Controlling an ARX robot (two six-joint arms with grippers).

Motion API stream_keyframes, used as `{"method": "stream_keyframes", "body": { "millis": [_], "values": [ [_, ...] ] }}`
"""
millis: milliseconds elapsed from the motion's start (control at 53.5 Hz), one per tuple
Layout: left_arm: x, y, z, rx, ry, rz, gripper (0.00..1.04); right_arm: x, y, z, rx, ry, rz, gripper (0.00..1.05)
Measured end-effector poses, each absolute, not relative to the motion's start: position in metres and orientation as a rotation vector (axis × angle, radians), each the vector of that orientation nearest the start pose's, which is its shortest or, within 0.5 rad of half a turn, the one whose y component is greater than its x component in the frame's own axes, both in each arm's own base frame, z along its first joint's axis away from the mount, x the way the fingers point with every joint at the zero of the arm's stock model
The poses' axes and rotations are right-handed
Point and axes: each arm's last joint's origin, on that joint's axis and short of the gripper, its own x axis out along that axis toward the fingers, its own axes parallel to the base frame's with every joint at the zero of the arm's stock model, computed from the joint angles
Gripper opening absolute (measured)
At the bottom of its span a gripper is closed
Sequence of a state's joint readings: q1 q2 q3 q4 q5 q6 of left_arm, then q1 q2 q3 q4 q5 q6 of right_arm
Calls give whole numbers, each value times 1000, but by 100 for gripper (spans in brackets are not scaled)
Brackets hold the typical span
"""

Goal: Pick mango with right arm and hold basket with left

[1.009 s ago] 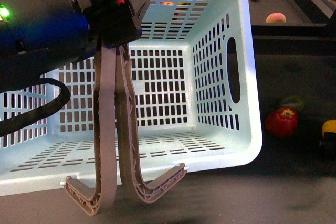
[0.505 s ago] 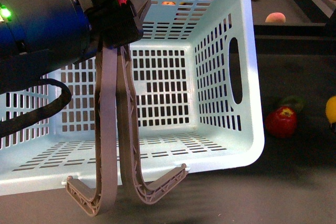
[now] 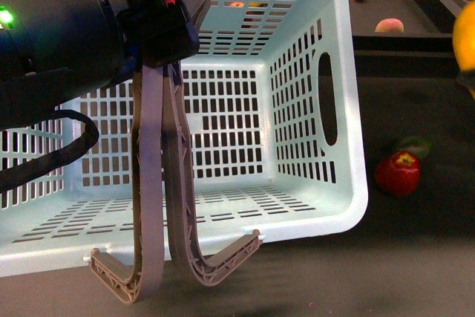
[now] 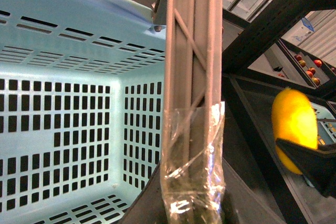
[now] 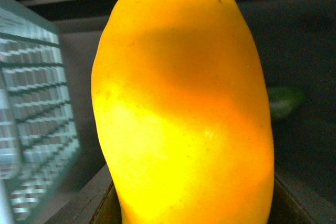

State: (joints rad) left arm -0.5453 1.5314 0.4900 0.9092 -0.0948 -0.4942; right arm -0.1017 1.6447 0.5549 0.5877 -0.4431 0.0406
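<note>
- Over the last second the mango climbed the right edge of the front view, from down near table level to well above the red apple. The apple lay where it had been.
- The basket barely shifted. It stayed tipped with its open mouth toward the camera, and nothing lay inside it.
- The mango was smooth and oval, deep yellow shading to orange across its middle. It was held in the air to the right of the basket, clear of its wall.
- The right gripper pinched the mango. Dark finger edges showed at either side of the fruit's lower end in the right wrist view.
- The left gripper's two grey-brown fingers hung side by side down over the near rim.
- The front view caught only a sliver of the fruit. The left wrist view showed most of the mango, with a dark finger under it.
- Only the left wrist view showed the clear wrap around the left gripper's fingers.
</note>
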Motion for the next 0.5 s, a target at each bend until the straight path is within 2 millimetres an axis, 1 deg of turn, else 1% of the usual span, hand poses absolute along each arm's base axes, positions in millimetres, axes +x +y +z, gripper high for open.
{"method": "stream_keyframes", "body": {
  "millis": [19,112,168,280,299,393,505],
  "values": [
    [242,-143,173,-443,235,-409,8,287,-14,135,178,486,333,57],
    [242,-143,173,-444,235,-409,8,279,20,162,179,430,420,57],
    [242,-143,173,-443,235,-410,8,275,36,170,178,415,455,57],
    [242,-143,173,-444,235,-409,8,272,62,174,174,418,504,57],
    [242,-143,173,-444,235,-409,8,272,68,174,174,424,512,57],
    [242,-143,173,-443,235,-409,8,272,85,172,173,440,535,57],
    [242,-143,173,-443,235,-409,8,278,108,167,176,462,537,57]
  ]
}}
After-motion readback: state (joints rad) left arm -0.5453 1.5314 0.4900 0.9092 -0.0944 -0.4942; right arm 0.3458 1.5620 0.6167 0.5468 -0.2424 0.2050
